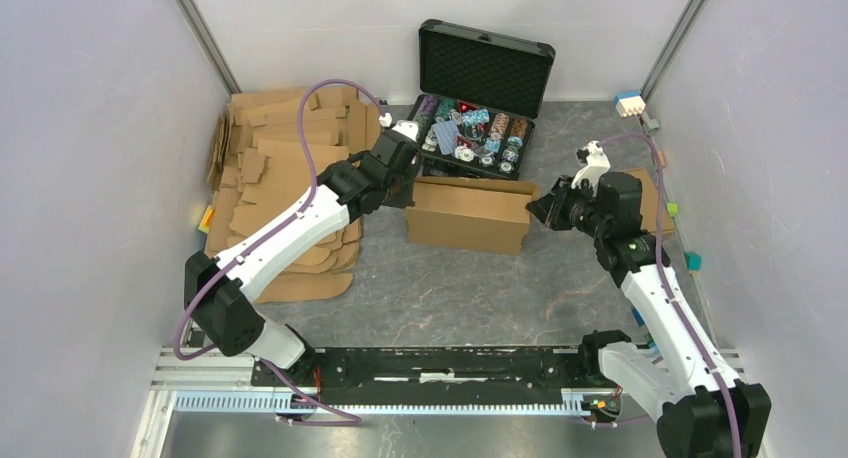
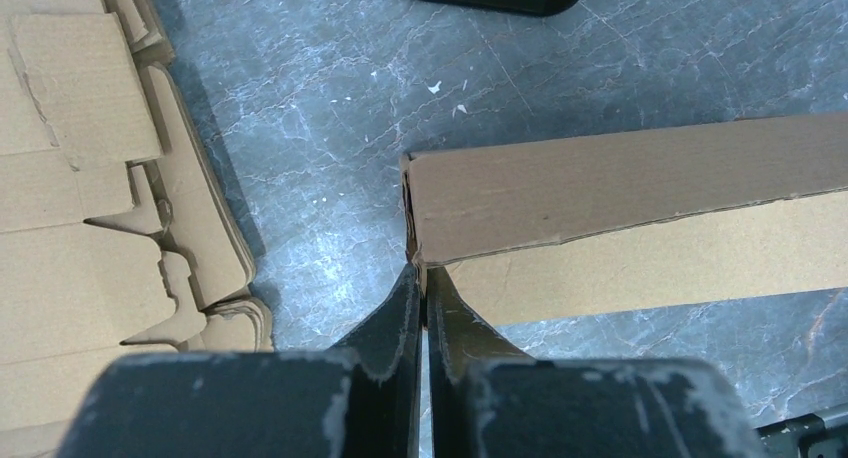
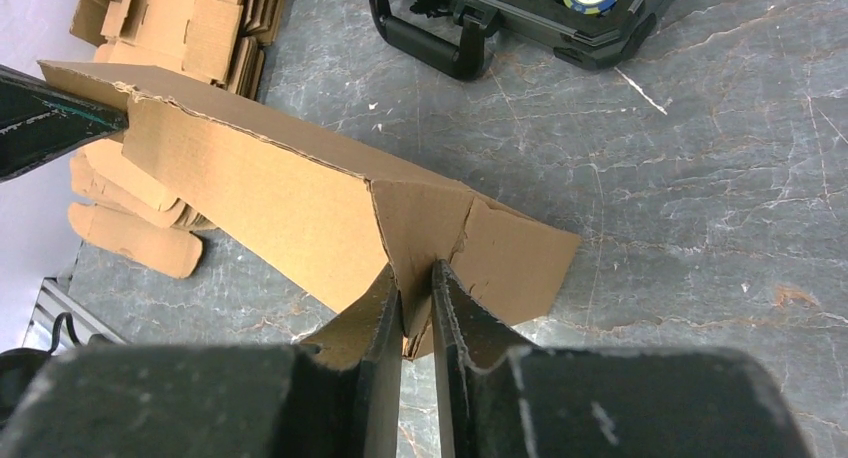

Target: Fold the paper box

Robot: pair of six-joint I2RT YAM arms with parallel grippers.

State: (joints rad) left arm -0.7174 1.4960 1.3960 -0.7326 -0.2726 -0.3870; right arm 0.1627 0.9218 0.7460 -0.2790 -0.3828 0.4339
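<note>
Pinching paper box point(image 1: 467, 216) ends: left gripper point(image 2: 420, 270), right gripper point(image 3: 415, 278); black case point(image 1: 485, 70) behind, cardboard stack point(image 1: 275, 163) left.

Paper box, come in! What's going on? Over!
Left gripper pinching paper box, left end. Right gripper clamped on right end flap. Box part-folded, standing. Black case close behind.

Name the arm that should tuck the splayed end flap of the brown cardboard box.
Right. The right tool pinches the brown corrugated cardboard box at its end panel, beside that flap. The left tool is shut at the opposite corner, away from it.
</note>
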